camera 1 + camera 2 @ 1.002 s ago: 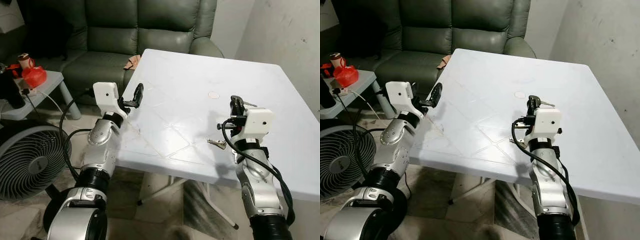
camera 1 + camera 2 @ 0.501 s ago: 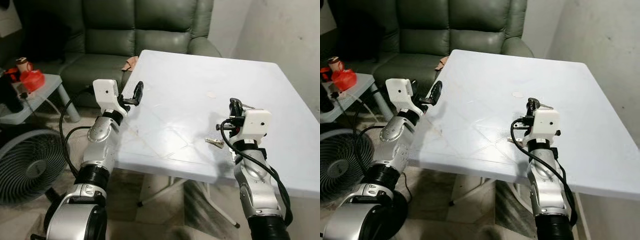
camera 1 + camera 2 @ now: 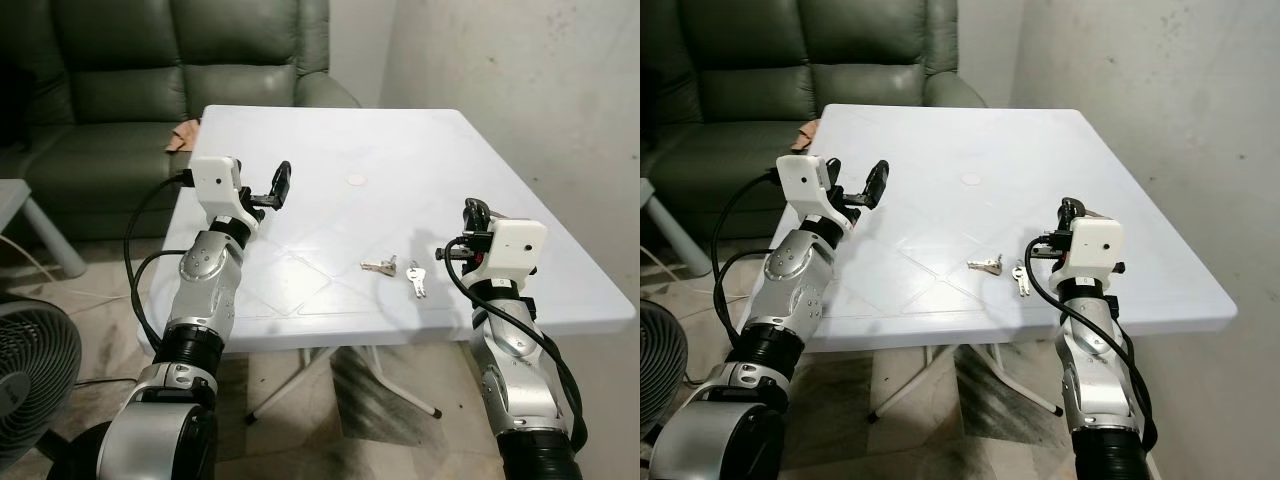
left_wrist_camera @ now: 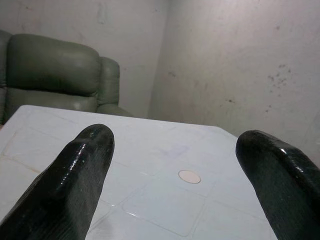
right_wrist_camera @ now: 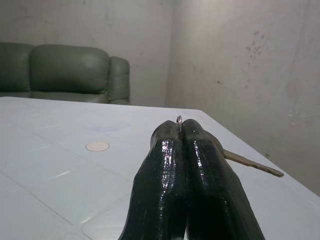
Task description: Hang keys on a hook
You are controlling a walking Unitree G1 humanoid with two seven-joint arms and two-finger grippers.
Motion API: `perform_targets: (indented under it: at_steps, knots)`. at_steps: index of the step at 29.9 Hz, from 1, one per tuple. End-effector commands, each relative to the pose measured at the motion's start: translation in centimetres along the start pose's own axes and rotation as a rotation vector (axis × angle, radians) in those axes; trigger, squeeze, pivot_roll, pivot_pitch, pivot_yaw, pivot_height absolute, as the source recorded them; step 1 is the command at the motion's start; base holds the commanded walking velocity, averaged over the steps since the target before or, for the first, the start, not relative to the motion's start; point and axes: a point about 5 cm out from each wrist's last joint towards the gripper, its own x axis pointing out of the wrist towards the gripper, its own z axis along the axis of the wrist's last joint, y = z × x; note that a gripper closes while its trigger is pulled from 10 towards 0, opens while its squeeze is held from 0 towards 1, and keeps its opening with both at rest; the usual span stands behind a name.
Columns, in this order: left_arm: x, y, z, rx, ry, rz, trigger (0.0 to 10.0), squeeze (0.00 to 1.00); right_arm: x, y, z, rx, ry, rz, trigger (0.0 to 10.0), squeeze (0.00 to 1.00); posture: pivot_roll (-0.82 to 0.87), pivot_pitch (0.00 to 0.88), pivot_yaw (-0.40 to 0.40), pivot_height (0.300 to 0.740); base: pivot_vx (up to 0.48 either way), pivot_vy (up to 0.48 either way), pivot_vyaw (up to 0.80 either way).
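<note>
My right gripper hovers well above the white table near its right front corner, shut on a key. In the right wrist view the key's silver blade sticks out sideways from the closed fingers, with a ring at their tips. Two more loose keys lie flat on the table just left of that gripper. My left gripper is raised over the table's left edge, open and holding nothing, its fingers set wide apart.
A small round disc lies mid-table. A green sofa stands behind the table, and a bare wall runs close along its right side. A floor fan sits at lower left, beside a low side table.
The camera has swung to the right, so sofa, fan and side table slid left and the wall came in. Both arms keep their pose. The right gripper stays shut on the key.
</note>
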Motion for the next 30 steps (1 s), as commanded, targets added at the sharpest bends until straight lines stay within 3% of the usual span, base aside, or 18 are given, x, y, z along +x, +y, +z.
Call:
perform_targets:
  at_steps: [1,30]
  knots:
    - [0.21,0.05,0.09,-0.003,0.009,0.004,10.0,0.00,0.45,0.07,0.58,-0.003,-0.015,0.002,10.0,0.00,-0.03,0.000,-0.019,0.732,0.000,0.450,-0.77]
    - [0.16,0.08,-0.46,0.010,0.053,0.042,10.0,0.00,0.36,0.28,0.28,-0.015,0.004,0.020,10.0,0.00,-0.02,0.000,-0.031,0.732,0.000,0.000,-0.77]
